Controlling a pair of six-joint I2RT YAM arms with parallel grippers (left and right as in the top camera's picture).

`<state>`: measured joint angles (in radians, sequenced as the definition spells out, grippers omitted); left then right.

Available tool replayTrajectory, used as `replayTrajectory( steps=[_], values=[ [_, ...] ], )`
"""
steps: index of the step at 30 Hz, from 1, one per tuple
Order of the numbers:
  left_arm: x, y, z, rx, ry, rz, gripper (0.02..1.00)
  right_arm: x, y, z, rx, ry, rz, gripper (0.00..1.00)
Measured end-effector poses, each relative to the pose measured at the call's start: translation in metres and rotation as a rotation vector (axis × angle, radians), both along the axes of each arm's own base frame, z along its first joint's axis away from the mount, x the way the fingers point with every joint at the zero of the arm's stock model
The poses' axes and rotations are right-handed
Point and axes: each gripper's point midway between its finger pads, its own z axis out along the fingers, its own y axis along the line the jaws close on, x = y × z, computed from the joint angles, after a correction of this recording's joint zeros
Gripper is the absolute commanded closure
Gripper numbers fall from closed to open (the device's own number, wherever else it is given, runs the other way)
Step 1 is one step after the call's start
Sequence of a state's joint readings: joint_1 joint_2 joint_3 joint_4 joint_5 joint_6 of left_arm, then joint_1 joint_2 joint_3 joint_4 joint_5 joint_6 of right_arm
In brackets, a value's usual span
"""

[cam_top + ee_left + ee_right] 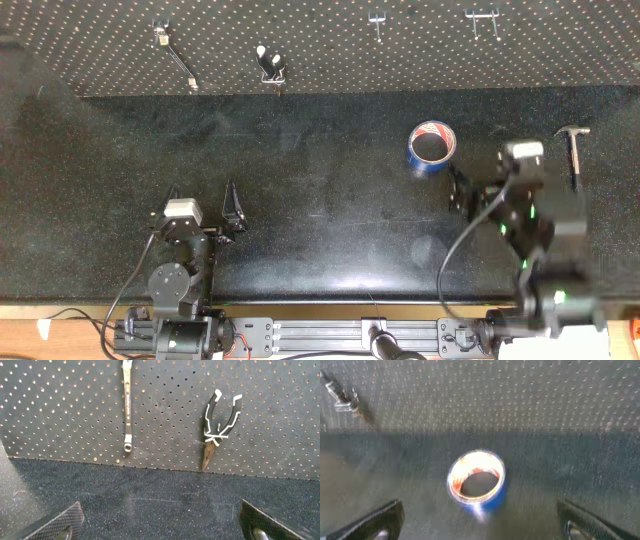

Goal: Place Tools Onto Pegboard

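Top view: the left hand (pixel 232 208) sits low over the table (pixel 320 210) near its base, holding nothing. In the left wrist view its fingers (pixel 55 522) stand wide apart, cut off by the frame, with bare table between them. Ahead of it the pegboard (pixel 65 410) carries a wrench (pixel 128 410) hanging straight down, its upper end cut off, and pliers (pixel 218 425) hanging nose down with handles spread. What the pliers hang from is hard to make out.

The right hand (pixel 458 185) is also spread wide and grips nothing. In the right wrist view its fingers (pixel 377 522) sit either side of the tape (pixel 477 482), which lies ahead of them, apart from both. The tape rests flat on the table, hole upward, near the pegboard's foot; its rim is smeared by blur. The pliers (pixel 342 397) on the board show blurred.

From above, the tape (pixel 432 147) lies just beyond the right hand. A hammer (pixel 573 150) lies on the table to the right of that arm, head toward the pegboard, its dark handle hard to tell from the table. Two bare hooks (pixel 483 20) stand above.
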<state>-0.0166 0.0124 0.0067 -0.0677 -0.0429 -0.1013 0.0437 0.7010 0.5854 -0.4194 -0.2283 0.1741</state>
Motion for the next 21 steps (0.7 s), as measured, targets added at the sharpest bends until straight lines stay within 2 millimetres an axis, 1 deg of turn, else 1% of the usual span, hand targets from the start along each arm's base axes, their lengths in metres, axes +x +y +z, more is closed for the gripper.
replayTrajectory(
  steps=[1, 3, 4, 6, 9, 12, 13, 16, 18, 21],
  values=[
    [0.000, 0.000, 0.000, 0.000, 0.000, 0.000, 0.023, 0.002, 0.003, 0.001, -0.002, 0.056, 0.008, 0.025],
    [0.000, 0.000, 0.000, 0.000, -0.001, 0.000, 0.023, 0.013, 0.013, 0.009, -0.020, 0.171, 0.037, 0.025],
    [0.000, 0.000, 0.000, 0.000, -0.001, 0.000, 0.023, 0.017, 0.020, 0.008, -0.037, 0.221, 0.054, 0.025],
    [0.000, 0.000, 0.000, 0.000, -0.001, 0.000, 0.020, 0.027, 0.039, 0.006, -0.103, 0.321, 0.105, 0.025],
    [0.000, 0.000, 0.000, 0.000, -0.002, 0.000, 0.023, 0.038, 0.057, 0.000, -0.159, 0.389, 0.143, 0.025],
    [0.000, 0.000, 0.001, 0.000, -0.002, 0.000, 0.023, 0.047, 0.066, -0.013, -0.191, 0.461, 0.152, 0.025],
    [0.000, 0.000, 0.000, 0.000, -0.002, 0.000, 0.023, 0.048, 0.069, -0.021, -0.201, 0.501, 0.152, 0.025],
    [0.000, 0.000, 0.000, 0.000, -0.002, 0.000, 0.023, 0.050, 0.071, -0.041, -0.217, 0.573, 0.141, 0.025],
    [0.000, 0.000, 0.000, 0.000, -0.002, 0.000, 0.023, 0.052, 0.071, -0.059, -0.217, 0.633, 0.124, 0.025],
    [0.000, 0.000, 0.000, 0.000, -0.002, 0.000, 0.023, 0.052, 0.071, -0.078, -0.222, 0.693, 0.106, 0.025]
  ],
)
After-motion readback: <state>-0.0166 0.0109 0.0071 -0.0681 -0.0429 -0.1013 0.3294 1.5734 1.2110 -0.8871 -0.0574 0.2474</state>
